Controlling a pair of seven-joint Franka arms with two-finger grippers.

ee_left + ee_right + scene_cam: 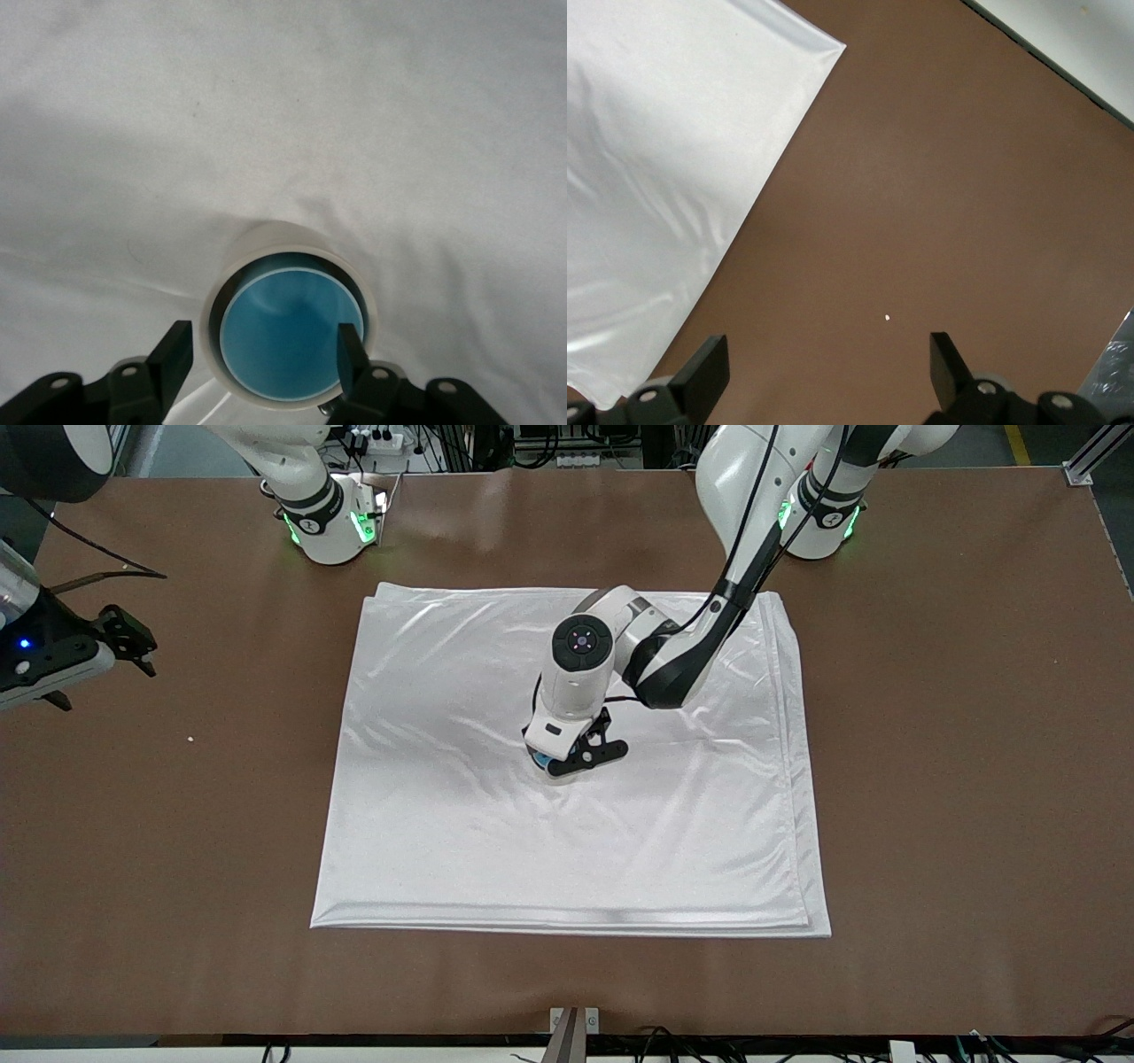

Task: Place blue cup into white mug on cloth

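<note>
In the left wrist view the blue cup (288, 336) sits upright inside the white mug (292, 237), which stands on the cloth (283, 106). My left gripper (261, 341) is open just above them, one finger (173, 354) outside the mug's wall and the other (348, 350) at the rim on the opposite edge, neither pressing the cup. In the front view the left gripper (576, 762) is low over the middle of the cloth (443, 824); a sliver of the blue cup (538, 759) shows under it and the mug is hidden. My right gripper (128, 642) waits open.
The right gripper (828, 354) hangs over bare brown table (939, 177) beside the cloth's corner (700, 133), toward the right arm's end. A tiny white speck (190, 739) lies on the table there. The table's edge (1063, 75) shows in the right wrist view.
</note>
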